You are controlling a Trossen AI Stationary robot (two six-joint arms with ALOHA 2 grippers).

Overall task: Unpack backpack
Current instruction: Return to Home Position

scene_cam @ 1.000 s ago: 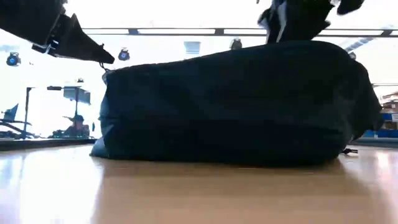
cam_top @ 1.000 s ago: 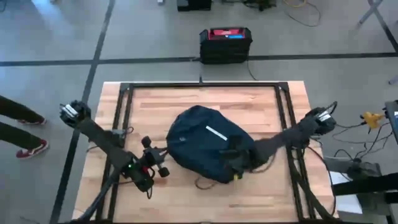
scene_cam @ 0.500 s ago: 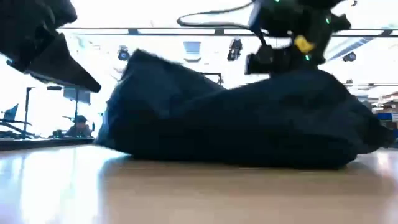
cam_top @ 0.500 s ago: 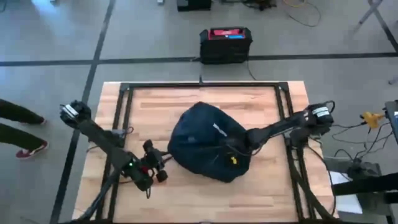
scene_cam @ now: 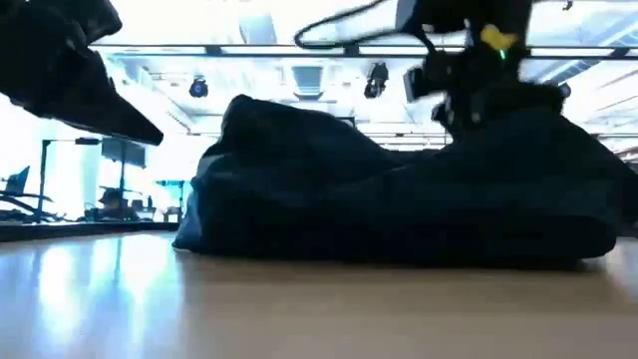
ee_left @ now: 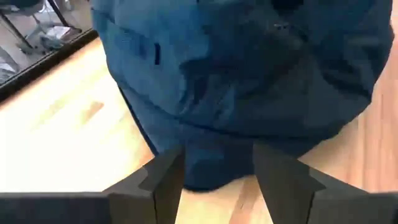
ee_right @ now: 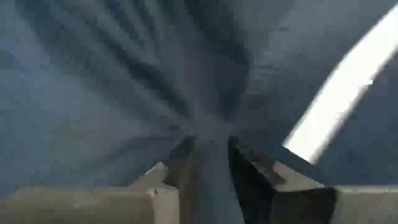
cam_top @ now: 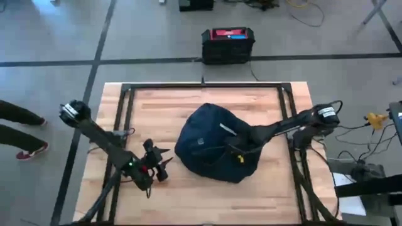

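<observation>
Between the two grippers on the wooden table (cam_top: pixel 188 103) lies one backpack (cam_top: pixel 207 157), dark navy and slumped into a rumpled dome, with a single white stripe (cam_top: pixel 227 130) on top. The right gripper (ee_right: pixel 211 149) bears down on the bag's upper side, its fingers clenched on a gathered fold of the fabric. The left gripper (ee_left: pixel 217 152) hangs just beside the bag, tips pointing at its side, fingers spread and clear of it. What the backpack holds cannot be seen. Well beyond both arms, one black box with a red top (cam_top: pixel 228 44) stands on the floor.
</observation>
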